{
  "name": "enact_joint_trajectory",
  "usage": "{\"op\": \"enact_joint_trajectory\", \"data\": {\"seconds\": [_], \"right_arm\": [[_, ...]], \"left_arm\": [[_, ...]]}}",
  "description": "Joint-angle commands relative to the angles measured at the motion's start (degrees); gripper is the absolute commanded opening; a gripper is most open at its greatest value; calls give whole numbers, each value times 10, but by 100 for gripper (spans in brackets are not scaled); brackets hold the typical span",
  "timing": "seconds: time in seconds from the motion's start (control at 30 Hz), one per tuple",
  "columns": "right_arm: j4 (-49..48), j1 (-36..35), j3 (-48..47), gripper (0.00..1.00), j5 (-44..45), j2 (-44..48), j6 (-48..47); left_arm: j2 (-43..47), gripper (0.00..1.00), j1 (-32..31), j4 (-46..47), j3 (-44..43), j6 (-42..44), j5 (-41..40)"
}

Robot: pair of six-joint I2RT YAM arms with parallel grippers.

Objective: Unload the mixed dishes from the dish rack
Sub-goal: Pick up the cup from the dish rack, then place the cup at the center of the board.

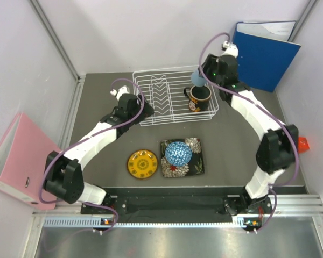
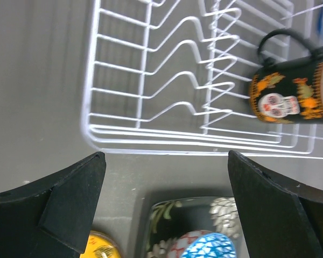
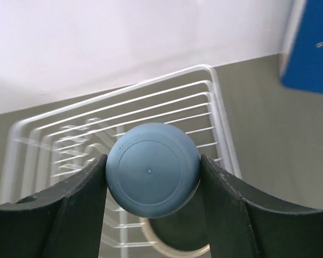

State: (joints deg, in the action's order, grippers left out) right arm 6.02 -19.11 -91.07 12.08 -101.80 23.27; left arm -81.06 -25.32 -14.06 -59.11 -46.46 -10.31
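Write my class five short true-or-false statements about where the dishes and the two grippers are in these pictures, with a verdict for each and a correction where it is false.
1. The right gripper is closed on the light blue cup. True.
2. The dark mug stands on the table outside the rack. False: it sits inside the rack, at its right end.
3. The blue bowl rests on the black floral plate. True.
4. The left gripper holds the yellow plate. False: it is open and empty, and the yellow plate lies on the table.
5. A plate stands in the rack's slots. False: the slots hold nothing.
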Motion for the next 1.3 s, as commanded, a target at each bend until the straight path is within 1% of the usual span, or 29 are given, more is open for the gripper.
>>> {"op": "enact_joint_trajectory", "data": {"seconds": [0.0,0.03,0.07,0.1,0.13,0.17,0.2,0.23,0.27,0.3,0.33,0.37,0.4,0.43,0.47,0.53,0.57,0.67,0.87,0.97,1.03,1.07,1.17,1.2,1.27], "right_arm": [[-136,4,109,0,-149,137,130],[-157,6,132,0,-175,154,148],[-187,7,175,0,-214,184,178],[-206,7,197,0,-238,197,193],[-228,7,218,0,-284,221,209],[-279,7,262,0,-305,233,249],[-309,7,287,0,-325,244,271],[-342,7,314,0,-356,265,295],[-413,7,367,0,-368,274,349],[-444,7,392,0,-376,282,373],[-476,6,415,0,-386,293,394],[-505,6,457,0,-388,297,431],[-558,4,475,0,-389,301,443],[-579,-7,491,0,-381,304,450],[-590,-13,512,0,-378,305,449],[-581,-35,520,0,-360,305,437],[-575,-43,520,0,-356,303,425],[-581,-68,520,0,-344,287,416],[-607,-91,510,0,-331,255,417],[-600,-106,486,0,-328,235,405],[-599,-116,475,0,-326,218,401],[-600,-121,471,0,-326,212,400],[-602,-136,457,0,-333,187,402],[-607,-139,457,0,-335,183,403],[-610,-144,459,0,-337,177,403]], "left_arm": [[48,99,6,103,0,-28,39],[56,99,9,126,20,-35,55],[62,99,11,148,30,-43,70],[76,99,13,200,41,-57,104],[81,99,19,222,61,-64,137],[87,99,23,248,70,-67,164],[97,99,26,295,79,-77,190],[102,99,31,328,102,-85,241],[108,99,33,363,117,-93,262],[120,99,33,400,134,-114,279],[125,99,33,494,169,-128,306],[129,99,33,531,185,-141,315],[134,99,33,570,199,-169,321],[134,99,33,618,217,-182,326],[132,98,33,643,223,-193,341],[122,96,33,695,232,-217,359],[115,96,33,710,234,-224,377],[110,95,33,744,238,-245,397],[128,95,26,694,241,-221,400],[131,95,23,694,249,-219,400],[129,92,19,694,247,-219,404],[124,90,18,695,245,-219,406],[115,73,13,704,239,-220,421],[114,60,13,708,238,-224,425],[114,42,13,706,236,-220,427]]}}
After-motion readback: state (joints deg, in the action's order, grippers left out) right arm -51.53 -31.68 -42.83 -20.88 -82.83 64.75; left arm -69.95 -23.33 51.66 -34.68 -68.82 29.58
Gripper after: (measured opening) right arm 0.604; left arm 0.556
